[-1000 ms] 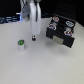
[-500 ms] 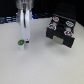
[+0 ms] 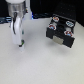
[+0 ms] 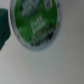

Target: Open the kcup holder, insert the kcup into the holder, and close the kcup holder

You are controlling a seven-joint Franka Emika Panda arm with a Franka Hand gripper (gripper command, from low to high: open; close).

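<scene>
Exterior view: white arm point(image 3: 18, 22) reaching down from the top edge, on the exterior view's left. Tool point(image 3: 21, 46) low over the white desk point(image 3: 40, 67), tip touching or just above the surface. Small green patch visible at the tool tip, consistent with the pod point(image 3: 21, 48); mostly hidden by the tool in this view. Tool opening: cannot tell; fingers too small and blurred to separate, contact with the pod not confirmed.

Wrist view: pod point(image 4: 36, 21) seen from above, very close, filling the upper part of the picture. Round green lid with pale lettering, unreadable through blur; pale rim around the lid. Dark green blurred shape at one edge of the picture, beside the pod; identity unclear. Pod resting on the pale desk point(image 4: 55, 65).

Pod drawer box point(image 3: 61, 30): black, boxy, on the desk at the exterior view's right, well apart from the tool and pod. Turned at an angle to the camera. Pale handle on the front face. Round pods with white-and-reddish lids seated in slots on the top. Whether the drawer is open or closed: cannot tell at this resolution.
</scene>
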